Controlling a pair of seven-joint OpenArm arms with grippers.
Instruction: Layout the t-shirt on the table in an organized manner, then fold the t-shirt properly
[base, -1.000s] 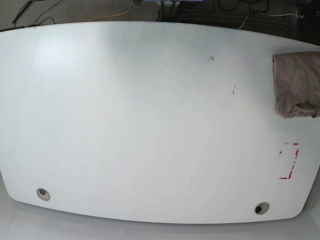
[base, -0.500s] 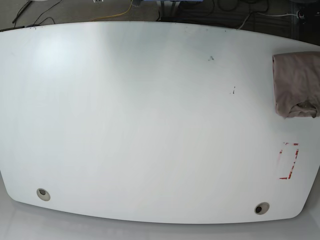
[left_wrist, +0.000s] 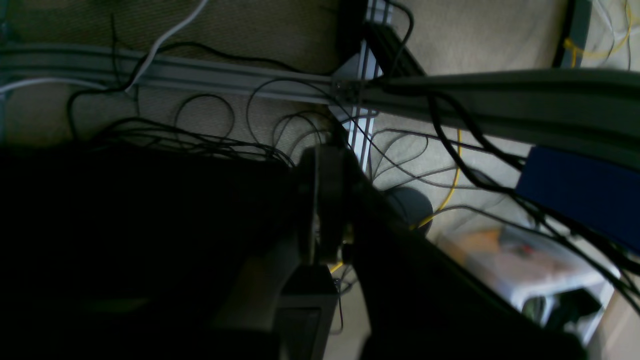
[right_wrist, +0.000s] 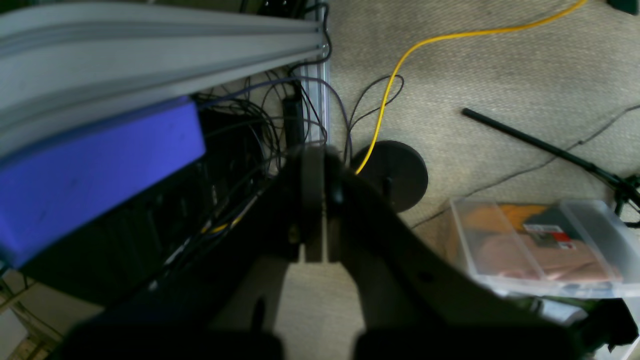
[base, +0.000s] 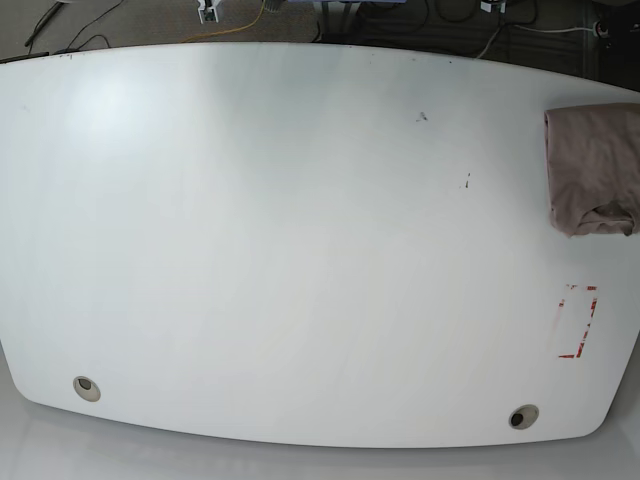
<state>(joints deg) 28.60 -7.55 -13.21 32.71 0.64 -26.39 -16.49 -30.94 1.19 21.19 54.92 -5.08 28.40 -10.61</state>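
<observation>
Both hands are showing as matte black, blurred shapes close to their wrist cameras. The left hand (left_wrist: 325, 200) is tapering into two flat dark fingers with a grey panel underneath. The right hand (right_wrist: 315, 200) is looking much the same: black, wedge-shaped fingers narrowing to a slim, rounded tip.

The surface (base: 280, 250) looks smooth, white and faintly glossy, with soft glare. The t-shirt (base: 592, 168) is thin, matt, wrinkled cloth. The red tape mark (base: 578, 320) looks worn and patchy. Below, the carpet (right_wrist: 500, 65) is coarse and woven, the rail (right_wrist: 150, 35) ribbed metal.
</observation>
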